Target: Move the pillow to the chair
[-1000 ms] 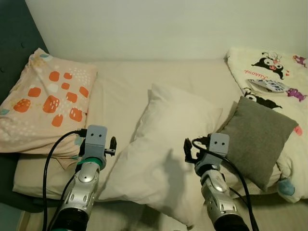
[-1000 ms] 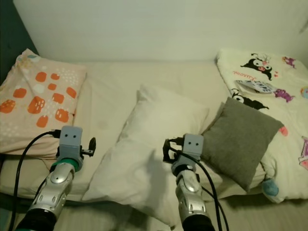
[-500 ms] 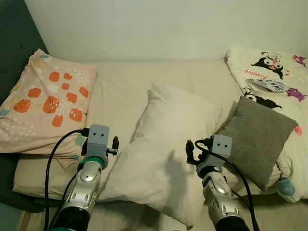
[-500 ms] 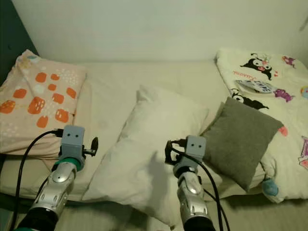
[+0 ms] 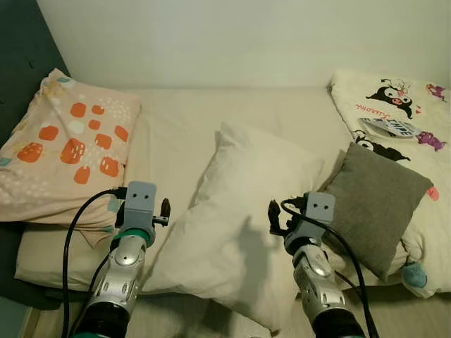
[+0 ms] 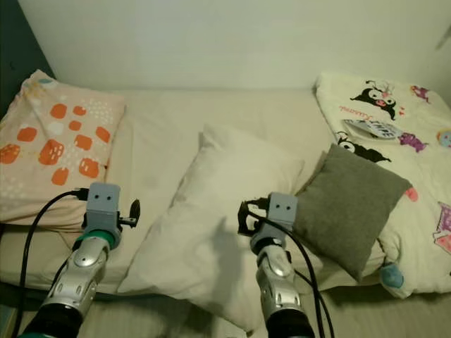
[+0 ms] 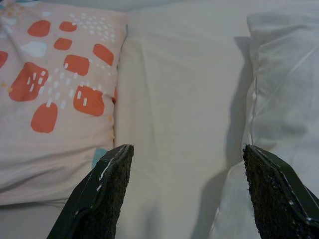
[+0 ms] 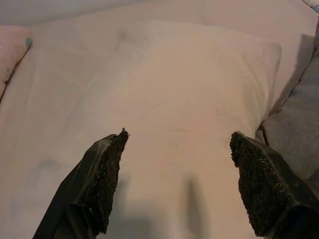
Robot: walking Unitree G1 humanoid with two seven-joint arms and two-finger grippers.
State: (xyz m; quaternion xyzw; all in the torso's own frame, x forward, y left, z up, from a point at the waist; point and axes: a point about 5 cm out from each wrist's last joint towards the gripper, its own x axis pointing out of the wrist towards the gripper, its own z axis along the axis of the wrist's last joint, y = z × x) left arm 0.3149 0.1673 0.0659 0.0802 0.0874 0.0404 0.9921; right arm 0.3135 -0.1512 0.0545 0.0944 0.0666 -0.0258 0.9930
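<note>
A large white pillow [image 5: 243, 218] lies slanted across the middle of the cream bed [image 5: 183, 123]. My right gripper [image 5: 273, 215] hovers over the pillow's right part, open; the right wrist view has its two black fingers [image 8: 102, 181] spread wide above the white cover [image 8: 174, 104]. My left gripper [image 5: 164, 211] is by the pillow's left edge, over the sheet, also open; in the left wrist view its fingers [image 7: 107, 191] frame bare sheet, with the white pillow [image 7: 284, 94] to one side. Neither gripper holds anything.
A peach pillow with orange patches [image 5: 67, 151] rests at the left, against a dark headboard [image 5: 21, 49]. A grey cushion [image 5: 377, 197] leans at the right of the white pillow. A cartoon-print blanket [image 5: 402, 105] covers the bed's right side. A pale wall stands behind.
The view has shifted slightly. Both grippers have stayed open in about the same places beside and over the white pillow.
</note>
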